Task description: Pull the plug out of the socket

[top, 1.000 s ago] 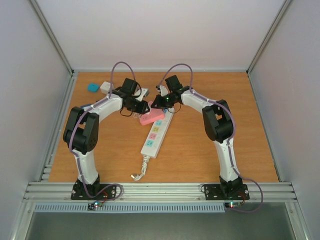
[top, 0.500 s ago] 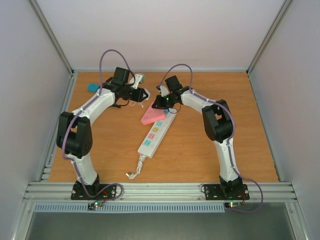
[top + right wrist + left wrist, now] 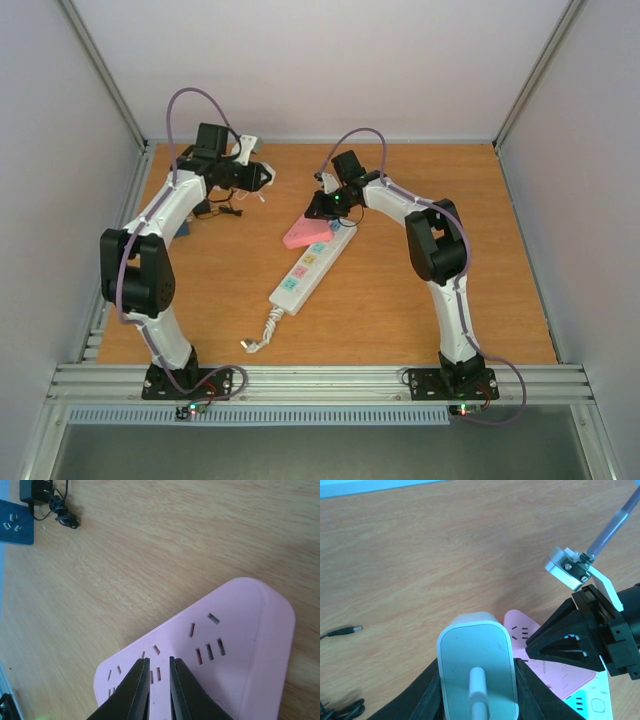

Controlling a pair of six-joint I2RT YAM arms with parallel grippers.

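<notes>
Left wrist shows the job's main step looks done: the plug (image 3: 476, 662), a white charger block, sits clamped between the left gripper's (image 3: 259, 176) fingers, and I see bare table (image 3: 450, 280) beneath it, so I judge it clear of the socket (image 3: 305, 265). The arm holds it up and off to the left, apart from the outlets, presumably so the prongs cannot catch again. The strip lies slantwise mid-table, cord (image 3: 268, 325) trailing toward me, a separate pink socket block at its far end. The right gripper (image 3: 159, 661) hangs just above that pink block with its fingers drawn almost together, only a thin slit between them, gripping nothing. I read that as a hold-down: a narrow tip set on the housing keeps the light block from rising with the plug. Whether the tips actually touch the plastic I cannot tell. A black adapter (image 3: 34, 491) with its tangled lead lies well off to the left, out of the way.
</notes>
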